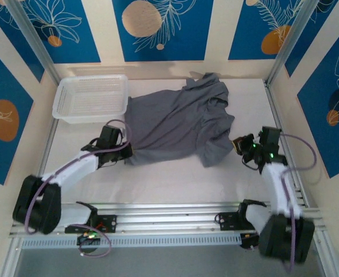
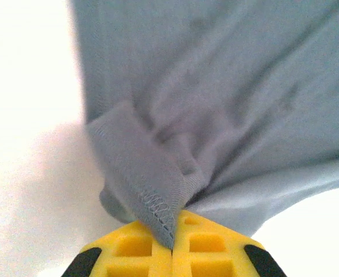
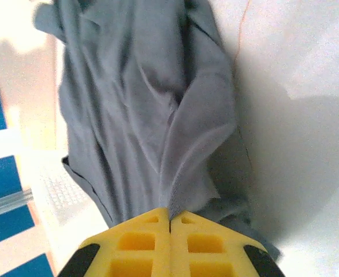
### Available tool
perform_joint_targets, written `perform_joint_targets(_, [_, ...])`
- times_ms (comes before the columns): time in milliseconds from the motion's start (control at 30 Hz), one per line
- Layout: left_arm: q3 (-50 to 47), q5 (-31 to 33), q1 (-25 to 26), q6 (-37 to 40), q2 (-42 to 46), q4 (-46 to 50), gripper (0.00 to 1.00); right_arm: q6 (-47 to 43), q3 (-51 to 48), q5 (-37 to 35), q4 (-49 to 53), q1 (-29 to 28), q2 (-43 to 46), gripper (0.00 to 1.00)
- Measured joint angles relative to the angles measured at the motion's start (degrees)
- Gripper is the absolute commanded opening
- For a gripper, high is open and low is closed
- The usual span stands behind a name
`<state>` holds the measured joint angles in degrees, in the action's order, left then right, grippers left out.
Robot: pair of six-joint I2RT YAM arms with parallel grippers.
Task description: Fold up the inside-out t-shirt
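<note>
Arms (image 1: 71, 167) (image 1: 276, 184) stretched low; left gripper (image 2: 172, 242) and right gripper (image 3: 169, 216) pinch t-shirt (image 1: 178, 124) edges.

Your t-shirt (image 1: 178, 124) is plain slate-grey, no print. The basket (image 1: 61, 111) is white with a mesh pattern, and the table (image 1: 175, 184) is white too. The walls (image 1: 181, 34) are blue with white leaf outlines and orange circles. Both the left gripper (image 2: 172, 234) and right gripper (image 3: 169, 216) are yellow, black at the corners.

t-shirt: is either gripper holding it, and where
Both. The left gripper pinches the t-shirt by its stitched hem; the right gripper pinches a fold of cloth.
</note>
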<state>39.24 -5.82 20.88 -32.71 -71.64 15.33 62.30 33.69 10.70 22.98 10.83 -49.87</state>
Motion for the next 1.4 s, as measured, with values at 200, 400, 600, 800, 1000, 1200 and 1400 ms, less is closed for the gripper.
perform_joint_targets(200, [0.00, 5.09, -1.46, 1.84, 7.41, 5.35, 0.31, 6.25, -8.87, -4.81, 12.44, -1.29, 27.67, 0.71])
perform_joint_targets(400, [1.44, 6.69, -1.92, 3.76, 10.80, 10.47, 0.46, 1.88, -2.12, -8.83, 16.65, -1.29, 27.06, 0.80])
perform_joint_targets(600, [8.66, 1.73, 0.20, 4.39, 7.65, 8.90, 0.48, -11.52, 16.63, -7.43, 6.12, -6.38, -9.40, 0.66])
perform_joint_targets(800, [13.86, -0.04, 6.01, 5.31, -3.10, 5.55, 0.50, -20.37, 31.50, -10.86, 3.34, -9.75, -42.88, 0.57])
perform_joint_targets(1000, [13.64, 0.11, 6.21, 5.90, -7.58, 5.62, 0.51, -23.45, 38.03, -11.80, 5.53, -9.75, -55.87, 0.42])
perform_joint_targets(1200, [13.29, 0.96, 6.21, 5.88, -8.11, 5.81, 0.51, -24.46, 41.81, -12.26, 6.93, -10.08, -58.93, 0.25])
perform_joint_targets(1400, [13.29, 2.54, 6.19, 5.90, -8.11, 6.38, 0.51, -25.33, 44.02, -12.50, 9.25, -10.08, -61.37, 0.48])
